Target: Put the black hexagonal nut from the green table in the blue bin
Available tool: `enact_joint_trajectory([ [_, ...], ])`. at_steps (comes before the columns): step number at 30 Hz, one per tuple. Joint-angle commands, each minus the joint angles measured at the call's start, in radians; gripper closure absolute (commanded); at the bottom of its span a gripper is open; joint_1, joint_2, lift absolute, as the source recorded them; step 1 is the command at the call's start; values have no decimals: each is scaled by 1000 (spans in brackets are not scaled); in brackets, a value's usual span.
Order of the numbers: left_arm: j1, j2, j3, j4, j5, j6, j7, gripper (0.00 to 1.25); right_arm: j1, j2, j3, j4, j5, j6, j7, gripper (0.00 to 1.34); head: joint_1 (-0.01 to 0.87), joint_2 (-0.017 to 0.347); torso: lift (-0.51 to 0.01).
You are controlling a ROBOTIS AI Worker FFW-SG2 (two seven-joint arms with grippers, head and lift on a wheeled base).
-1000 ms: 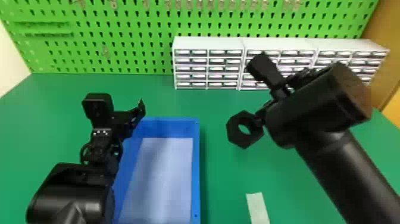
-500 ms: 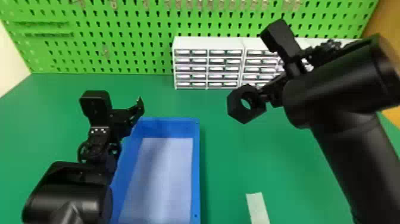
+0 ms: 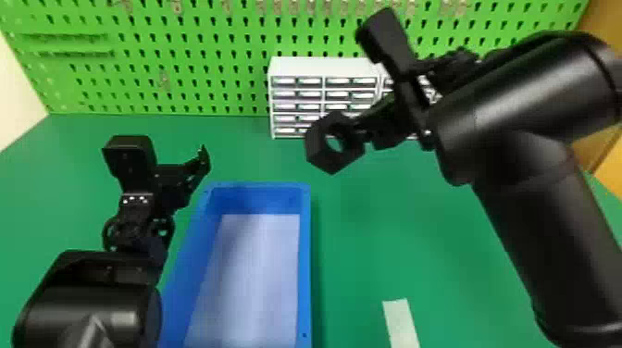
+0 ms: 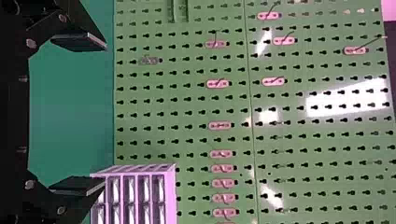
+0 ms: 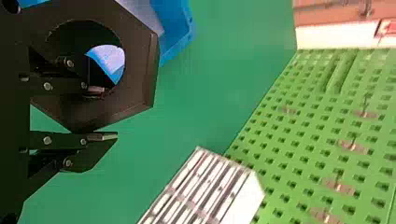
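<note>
black hexagonal nut (image 3: 331, 163) is pinched by one wall in the right tool (image 5: 102, 113), above the bench (image 3: 354, 259), outside the blue bin (image 3: 304, 277); the left tool (image 4: 103, 115) is spread. through slippage on that wall, or release short of the bin, it could be dropped outside. counted: one nut, one bin, one pale strip (image 3: 401, 324), two tools.

Smooth, matt nut (image 3: 324, 159); smooth plastic-looking bin (image 3: 304, 268); smooth counter (image 3: 444, 240); glossy pegboard (image 4: 322, 100), throwing back light; matt, paper-like strip (image 3: 401, 324).
</note>
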Motion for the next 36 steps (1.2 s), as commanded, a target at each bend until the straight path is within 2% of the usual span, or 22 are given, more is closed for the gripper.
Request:
enact_joint_trajectory([
  [1,2,0,22,-14,-6,5,-5,246,-17,6,56,33,-148,-36,-63,1013,686,51,-96],
  [5,4,0,40,-34,-12,21,-17,248,-28,9,111,75,-270,-68,-138,1013,686,51,-96],
  [17,13,0,57,-69,-23,39,-28,248,-51,12,260,187,-502,-145,-291,1013,686,51,-96],
  [26,10,0,61,-77,-24,39,-31,248,-67,9,371,257,-597,-186,-371,1013,686,51,-96],
  [36,10,0,63,-77,-24,40,-31,248,-78,5,441,319,-643,-212,-443,1013,686,51,-96],
])
